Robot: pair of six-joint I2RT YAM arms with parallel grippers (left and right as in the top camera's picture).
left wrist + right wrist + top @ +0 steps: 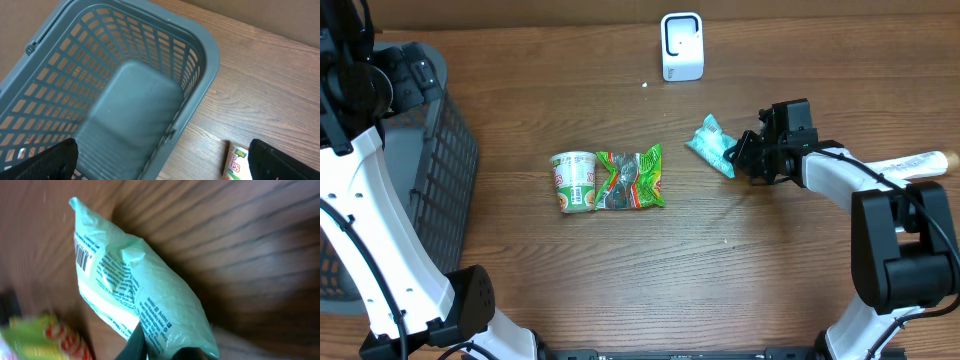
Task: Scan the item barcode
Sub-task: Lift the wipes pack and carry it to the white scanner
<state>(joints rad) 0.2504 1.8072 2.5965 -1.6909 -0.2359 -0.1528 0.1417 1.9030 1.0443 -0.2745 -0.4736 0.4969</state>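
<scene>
The right gripper [737, 158] pinched the pale green packet [708, 143] by its end on the table's [570, 280] right, the left gripper [160, 162] hung spread over the basket [200, 55], and a firm grip turning the barcode [82, 257] toward the white scanner [681, 45] seemed wise.

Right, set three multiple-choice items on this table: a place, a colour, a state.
1. Where is the white scanner? A at the table's far edge; B on a shelf; C on the floor.
2. What colour is the packet in the right pincer? A red; B pale green; C black.
3. How is the left pincer? A shut on a spoon; B open over the basket; C shut on a bottle.
A, it stands top centre overhead; B, its wrapper shows it; B, it is spread wide above the basket.
</scene>
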